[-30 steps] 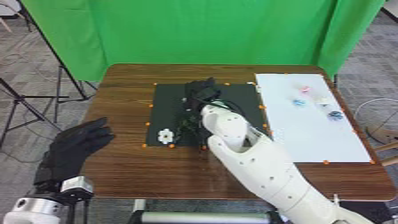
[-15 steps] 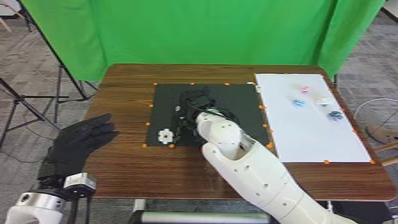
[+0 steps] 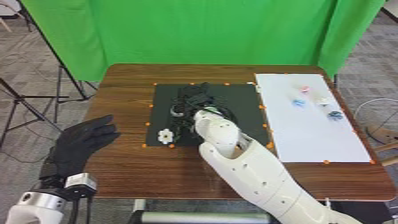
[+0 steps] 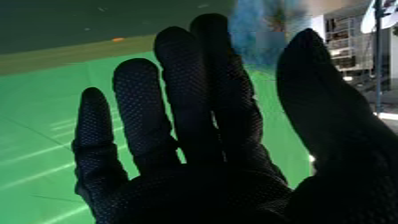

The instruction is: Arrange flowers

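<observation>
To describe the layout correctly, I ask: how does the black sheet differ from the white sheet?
Place: the black sheet lies in the middle, the white sheet to its right.
Size: the white sheet is longer and reaches nearer to the robot than the black sheet.
Load: the black sheet bears a white flower at its near-left corner; the white sheet bears small coloured pieces.
Both lie flat.

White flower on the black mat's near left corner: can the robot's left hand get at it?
Probably yes: the left hand is left of the white flower, with only brown wooden table and mat between, and the white right arm lies right of it.
</observation>
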